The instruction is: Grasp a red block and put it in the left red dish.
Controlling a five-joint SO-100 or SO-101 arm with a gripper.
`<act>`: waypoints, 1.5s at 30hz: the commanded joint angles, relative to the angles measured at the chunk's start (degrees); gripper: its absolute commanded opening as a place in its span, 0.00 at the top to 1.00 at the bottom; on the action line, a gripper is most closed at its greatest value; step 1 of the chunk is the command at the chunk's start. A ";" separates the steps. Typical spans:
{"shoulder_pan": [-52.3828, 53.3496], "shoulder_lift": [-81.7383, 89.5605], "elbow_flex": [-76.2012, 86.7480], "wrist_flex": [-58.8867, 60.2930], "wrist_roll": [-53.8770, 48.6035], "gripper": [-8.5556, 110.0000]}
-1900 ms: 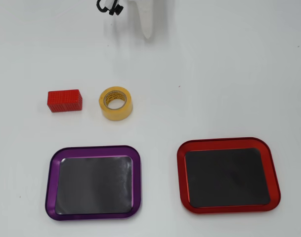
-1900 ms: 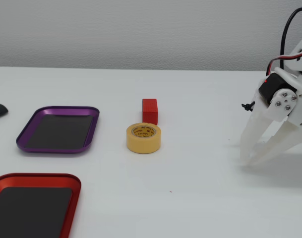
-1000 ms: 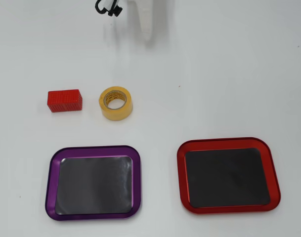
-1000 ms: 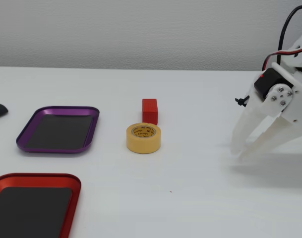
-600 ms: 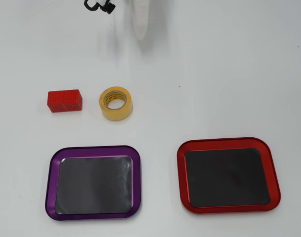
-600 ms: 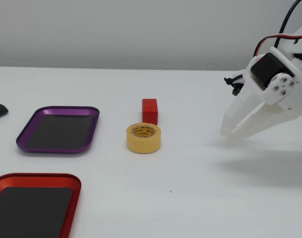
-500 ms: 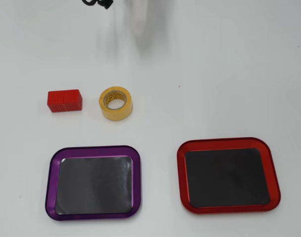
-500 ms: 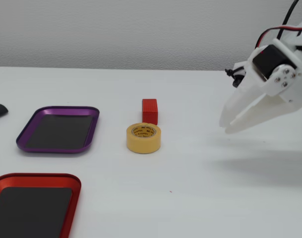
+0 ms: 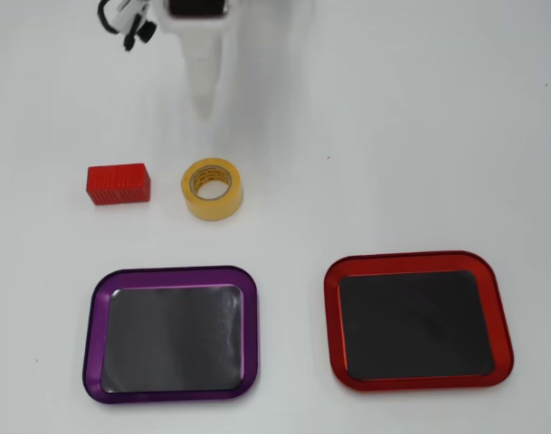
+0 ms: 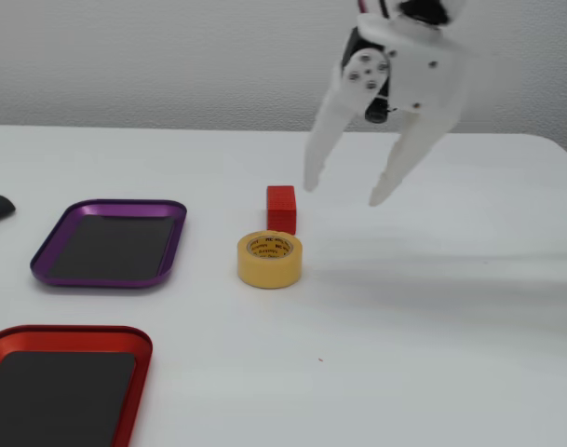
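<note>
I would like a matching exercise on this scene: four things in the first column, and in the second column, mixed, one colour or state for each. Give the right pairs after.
Column one:
1. red block
2. tape roll
3. red dish
4. gripper

Column two:
A. yellow, lying flat beside the block
B. open, in the air above the table
C. empty, with a black floor
D. on the bare table, outside both dishes

Pairs: 1-D, 2-A, 3-C, 4-B

You get bright, even light in both views (shadows are faint and soft), with mild glare on the white table point(image 9: 393, 136), and focus sharp.
</note>
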State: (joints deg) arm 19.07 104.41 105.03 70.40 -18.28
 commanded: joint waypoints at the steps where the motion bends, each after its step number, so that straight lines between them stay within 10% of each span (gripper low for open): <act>1: 3.52 -11.95 -10.11 2.99 -2.20 0.74; 45: 11.69 -21.71 -16.79 -6.59 -21.62 0.70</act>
State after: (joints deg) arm 30.41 82.44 87.89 66.09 -39.64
